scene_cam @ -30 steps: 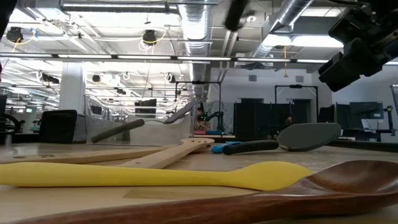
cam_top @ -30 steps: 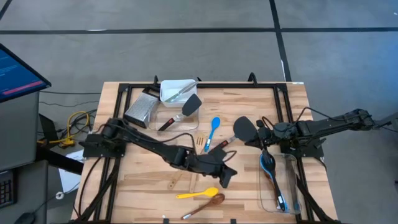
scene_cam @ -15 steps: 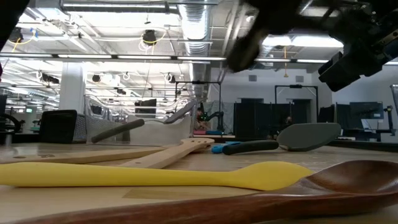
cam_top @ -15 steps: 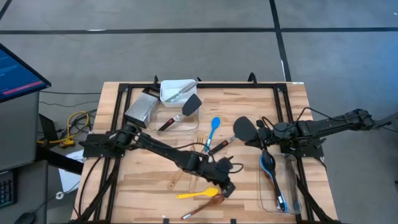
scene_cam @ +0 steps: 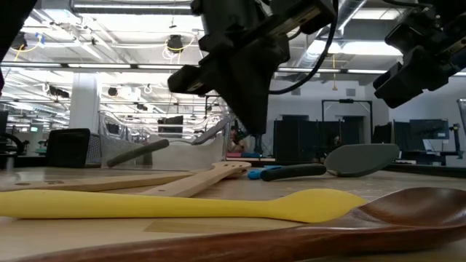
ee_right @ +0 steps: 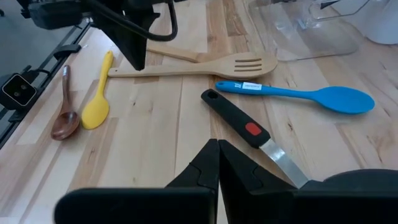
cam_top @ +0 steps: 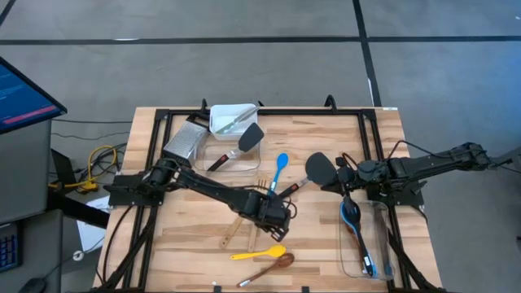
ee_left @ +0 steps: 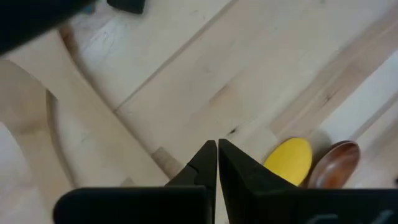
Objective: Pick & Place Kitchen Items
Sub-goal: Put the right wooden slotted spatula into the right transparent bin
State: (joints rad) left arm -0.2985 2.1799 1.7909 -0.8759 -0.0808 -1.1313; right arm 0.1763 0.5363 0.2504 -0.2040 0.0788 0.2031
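Observation:
My left gripper [cam_top: 279,218] is shut and empty, pointing down just above the table's middle; it also shows in the low view [scene_cam: 253,129] and its own wrist view [ee_left: 217,148]. Beside it lies a wooden slotted turner [ee_right: 205,66]. A yellow silicone spoon [cam_top: 259,254] and a brown wooden spoon [cam_top: 269,268] lie flat near the near edge. A blue spoon [cam_top: 280,169] and a black spatula with a red-marked handle [ee_right: 239,121] lie mid-table. My right gripper [ee_right: 218,148] is shut and empty, held above that spatula at the right [cam_top: 346,175].
A clear tub [cam_top: 368,244] at the right holds a blue utensil [cam_top: 351,215] and others. At the far side stand a white tub [cam_top: 230,119], a metal grater [cam_top: 184,142] and another black spatula [cam_top: 247,139]. A black frame [cam_top: 155,163] borders the table.
My left gripper first went toward the near edge, over the yellow spoon, then drew back toward the table's left and far side to stand beside the wooden turner. It has come into the low view. The utensils and my right arm have kept still.

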